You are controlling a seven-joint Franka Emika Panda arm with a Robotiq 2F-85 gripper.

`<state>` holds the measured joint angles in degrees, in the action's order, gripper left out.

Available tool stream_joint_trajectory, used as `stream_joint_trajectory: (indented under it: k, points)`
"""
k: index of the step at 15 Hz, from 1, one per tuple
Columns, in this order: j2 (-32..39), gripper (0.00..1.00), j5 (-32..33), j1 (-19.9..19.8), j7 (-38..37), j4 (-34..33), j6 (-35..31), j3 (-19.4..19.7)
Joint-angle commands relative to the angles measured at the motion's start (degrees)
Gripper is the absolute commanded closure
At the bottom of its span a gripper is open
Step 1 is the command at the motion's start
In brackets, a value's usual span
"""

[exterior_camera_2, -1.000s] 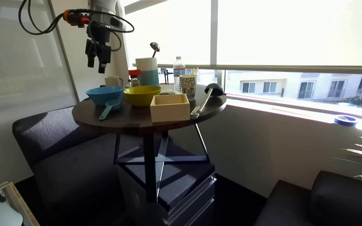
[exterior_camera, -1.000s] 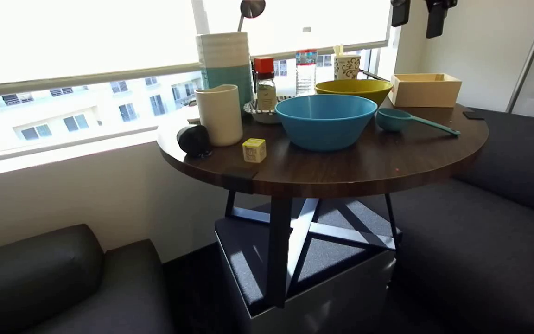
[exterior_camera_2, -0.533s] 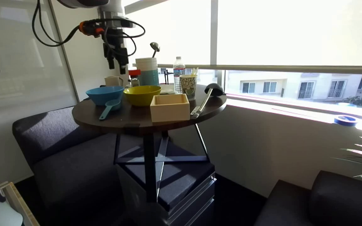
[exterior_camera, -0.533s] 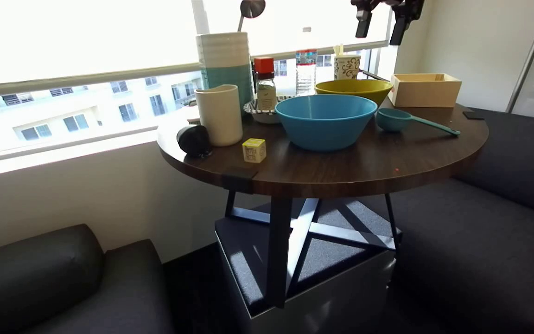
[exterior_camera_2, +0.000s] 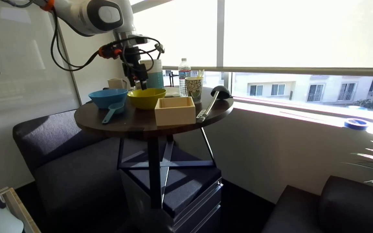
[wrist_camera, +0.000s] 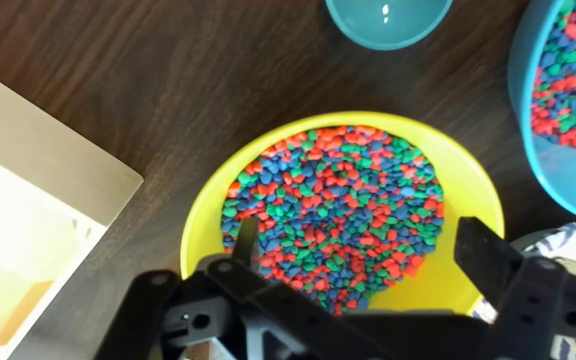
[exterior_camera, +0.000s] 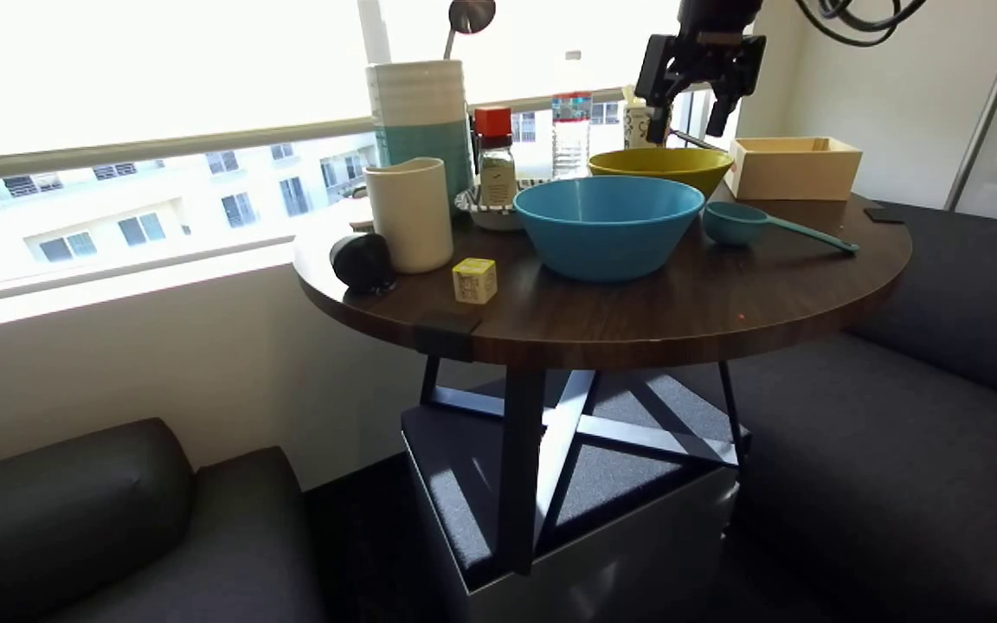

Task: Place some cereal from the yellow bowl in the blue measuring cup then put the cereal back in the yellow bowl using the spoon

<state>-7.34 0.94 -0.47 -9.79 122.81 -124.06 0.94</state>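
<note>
Lying beneath the spread hand (exterior_camera: 686,130), the yellow bowl (wrist_camera: 465,185) holds multicolored bits (wrist_camera: 328,215).

I note an exterior view from a little above the table (exterior_camera: 637,313), facing across the blue bowl (exterior_camera: 607,247), window (exterior_camera: 152,173) ahead-left. Also an exterior view from nearest the wooden box (exterior_camera_2: 175,115), table farther off, window ahead-right. Wrist view: close over the yellow bowl (wrist_camera: 463,185), looking down. All three share both bowls.
</note>
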Motion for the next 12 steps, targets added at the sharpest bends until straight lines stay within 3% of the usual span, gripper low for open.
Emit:
stream_joint_trajectory:
  k: [1,11,12]
  points:
    - [2.5,0.00,2.9,-0.5,-3.1,0.2,-3.7,-0.7]
    - [9.7,0.00,6.4,-0.2,-7.5,-1.9,-6.6,0.0]
    - [10.2,0.25,6.2,-0.1,-7.5,-2.2,-6.3,0.0]
